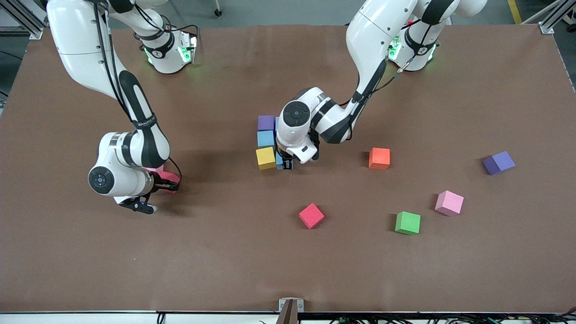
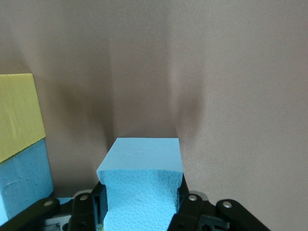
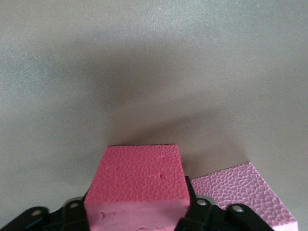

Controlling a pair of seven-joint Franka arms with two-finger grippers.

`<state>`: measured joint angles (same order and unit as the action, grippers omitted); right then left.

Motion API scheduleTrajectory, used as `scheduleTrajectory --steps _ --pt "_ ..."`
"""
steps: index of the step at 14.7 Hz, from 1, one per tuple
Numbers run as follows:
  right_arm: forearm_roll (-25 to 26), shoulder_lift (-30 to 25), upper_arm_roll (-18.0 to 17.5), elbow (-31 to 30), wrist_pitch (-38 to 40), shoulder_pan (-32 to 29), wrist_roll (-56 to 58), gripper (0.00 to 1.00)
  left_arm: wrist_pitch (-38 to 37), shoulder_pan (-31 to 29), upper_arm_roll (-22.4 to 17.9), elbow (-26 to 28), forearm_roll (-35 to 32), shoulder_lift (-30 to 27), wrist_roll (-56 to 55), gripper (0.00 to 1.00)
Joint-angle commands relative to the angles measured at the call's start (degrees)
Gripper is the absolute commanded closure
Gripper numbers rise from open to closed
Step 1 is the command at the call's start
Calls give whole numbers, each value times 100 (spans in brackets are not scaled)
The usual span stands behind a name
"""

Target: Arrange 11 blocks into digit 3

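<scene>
A column of three blocks stands mid-table: purple (image 1: 266,122), light blue (image 1: 266,138), yellow (image 1: 265,158). My left gripper (image 1: 285,164) is shut on another light blue block (image 2: 142,168), low at the table right beside the yellow block (image 2: 17,115). My right gripper (image 1: 171,182) is closing on a red block (image 3: 137,180), low over the table toward the right arm's end. A pink block (image 3: 245,195) lies right beside it. Loose blocks lie apart: red (image 1: 311,215), orange (image 1: 379,158), green (image 1: 407,222), pink (image 1: 449,203) and purple (image 1: 498,162).
The brown table (image 1: 225,252) is bare along the edge nearest the front camera. The loose blocks are spread toward the left arm's end. A small bracket (image 1: 290,308) sits at the middle of the near edge.
</scene>
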<state>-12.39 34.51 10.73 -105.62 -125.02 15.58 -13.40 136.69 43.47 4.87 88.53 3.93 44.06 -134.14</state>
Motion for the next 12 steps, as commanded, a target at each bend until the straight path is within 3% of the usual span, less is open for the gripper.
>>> scheduleTrajectory --steps 1,3,10,12 --pt "-97 -217 -10 -214 -23 59 -49 69 147 74 -39 -240 46 279 -42 76" --pt "-62 -225 -1 -109 -14 85 -31 73 147 74 -39 -240 46 279 -33 75" --pt "-27 -190 -1 647 -5 682 -31 74 218 74 -47 -345 55 323 -15 69" --pt "-27 -147 -10 840 -14 937 -31 74 218 65 -39 -345 55 314 20 53"
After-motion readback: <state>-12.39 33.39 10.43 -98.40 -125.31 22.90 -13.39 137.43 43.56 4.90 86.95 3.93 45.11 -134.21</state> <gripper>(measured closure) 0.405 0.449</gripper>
